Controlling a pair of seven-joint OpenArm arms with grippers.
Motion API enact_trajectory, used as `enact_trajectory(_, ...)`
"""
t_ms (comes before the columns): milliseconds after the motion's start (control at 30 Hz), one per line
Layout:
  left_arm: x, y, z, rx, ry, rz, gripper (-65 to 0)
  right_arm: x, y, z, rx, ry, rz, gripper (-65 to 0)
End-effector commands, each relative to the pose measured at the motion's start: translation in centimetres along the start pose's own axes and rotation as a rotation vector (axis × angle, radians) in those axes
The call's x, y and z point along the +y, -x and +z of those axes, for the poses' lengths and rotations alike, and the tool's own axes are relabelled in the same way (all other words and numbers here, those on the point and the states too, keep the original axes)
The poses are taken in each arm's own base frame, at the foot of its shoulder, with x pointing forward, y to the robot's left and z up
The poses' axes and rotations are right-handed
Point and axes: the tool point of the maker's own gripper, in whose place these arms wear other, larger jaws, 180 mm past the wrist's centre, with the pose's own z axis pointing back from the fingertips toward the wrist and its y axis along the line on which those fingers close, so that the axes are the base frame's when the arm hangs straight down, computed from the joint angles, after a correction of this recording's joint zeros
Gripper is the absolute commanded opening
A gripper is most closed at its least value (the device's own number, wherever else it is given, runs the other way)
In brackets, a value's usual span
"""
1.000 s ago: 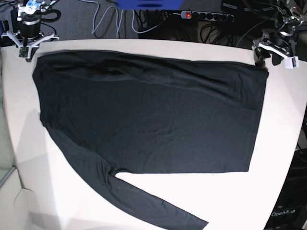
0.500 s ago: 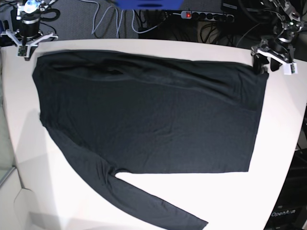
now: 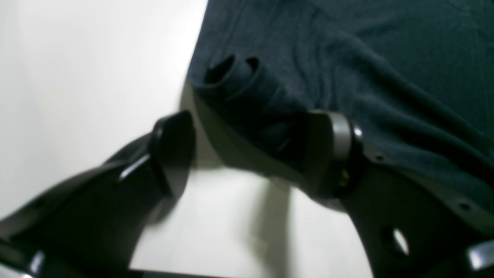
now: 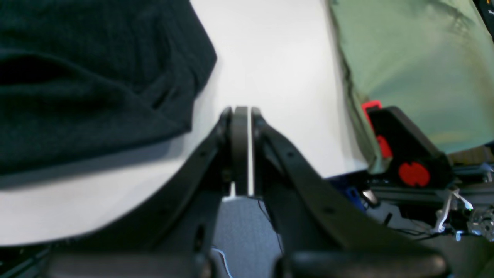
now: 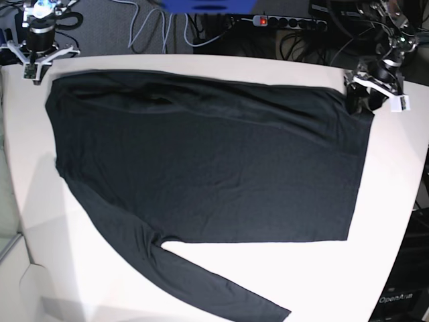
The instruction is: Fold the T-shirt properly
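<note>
Fingers of my left gripper gape around the T-shirt hem corner; right gripper pinched closed, empty. Thin, limp fabric: I'd pinch both layers.

The T-shirt covers most of the table. Bare strips run along both side edges. A power strip and cables crowd the far edge.

T-shirt flat on table, left pincer at its corner

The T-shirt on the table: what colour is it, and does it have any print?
Plain black, no print visible. The T-shirt shows best in the base view.
</note>
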Motion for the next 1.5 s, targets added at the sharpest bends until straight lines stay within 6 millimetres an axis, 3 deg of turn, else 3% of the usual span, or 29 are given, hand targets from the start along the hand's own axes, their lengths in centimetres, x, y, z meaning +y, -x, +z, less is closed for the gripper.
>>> enact_trajectory(0,0.5,1.2,0.3,0.066,-0.015,-0.017,-22.4,-0.7,-0.8,0.2,-0.031,0.011,0.010,-64.9)
enact_trajectory(533,0.7,1.7,0.7,0.066,-0.024,0.002,-22.4,-0.7,-0.8,0.2,-0.031,0.011,0.011,-64.9)
enact_trajectory(667,2.1,1.8,1.6,0.046,-0.079,0.040,-22.4,-0.7,-0.8,0.2,-0.031,0.011,0.011,-64.9)
enact_trajectory(967,2.0,1.9,1.5,0.049,-0.077,0.040,-22.4,-0.6,-0.8,0.2,-0.030,0.010,0.013,-64.9)
enact_trajectory(1133,2.0,1.9,1.5,0.049,-0.076,0.041,-22.4,-0.7,-0.1,0.6,-0.015,0.006,0.017,-64.9)
enact_trajectory(1333,2.2,3.4,1.1,0.078,-0.075,0.081,-22.4,-0.7,0.0,0.7,-0.009,0.007,0.019,-65.0)
enact_trajectory(1467,2.1,3.1,0.9,0.071,-0.072,0.081,-22.4,-0.5,1.0,0.9,0.013,-0.002,0.014,-65.0)
